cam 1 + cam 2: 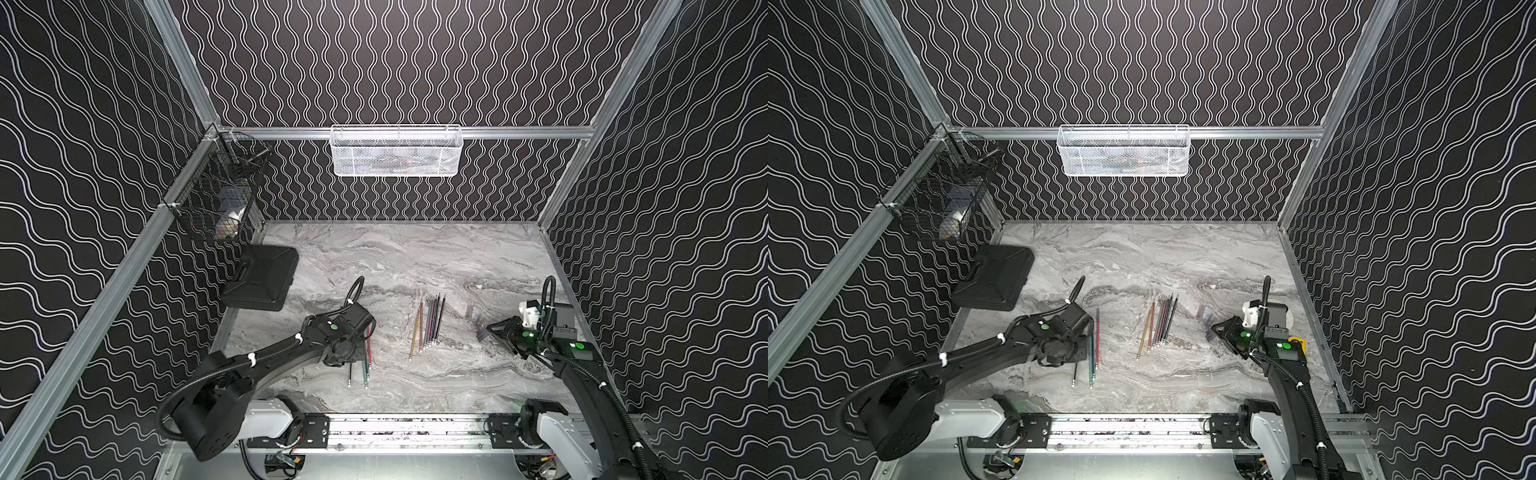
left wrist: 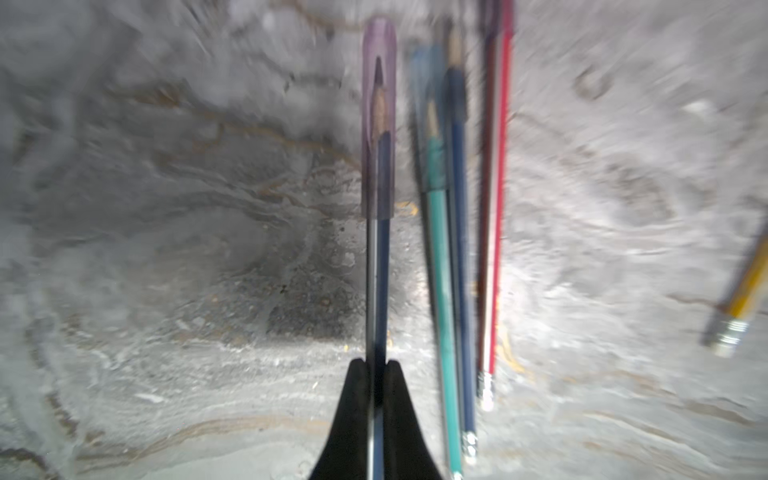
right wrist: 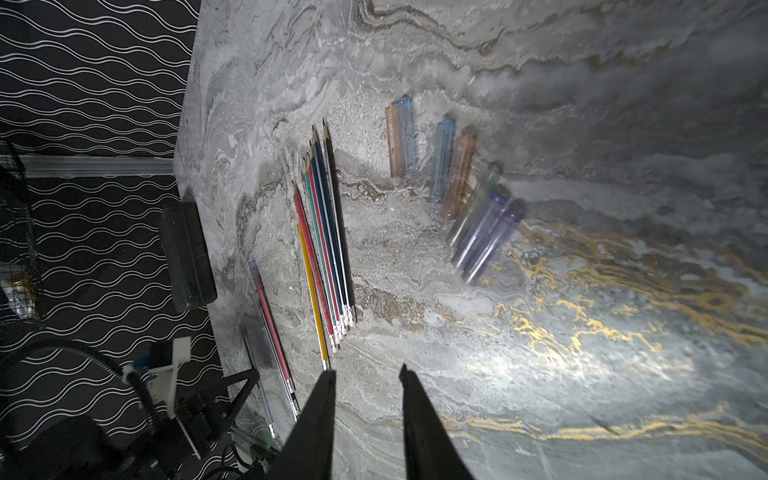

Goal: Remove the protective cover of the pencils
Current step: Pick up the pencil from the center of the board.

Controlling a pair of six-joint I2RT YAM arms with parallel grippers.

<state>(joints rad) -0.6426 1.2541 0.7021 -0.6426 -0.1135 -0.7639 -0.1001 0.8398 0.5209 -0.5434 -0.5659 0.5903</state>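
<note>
Within left gripper (image 2: 377,368), purple-capped pencil (image 2: 380,270)

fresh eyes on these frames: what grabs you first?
The left gripper, shut on a dark pencil whose purple cap is still on. At centre, a tight fan of bare pencils lies with its sharpened points away from the robot. To its right, loose translucent caps lie scattered near the open, empty right gripper.
</note>
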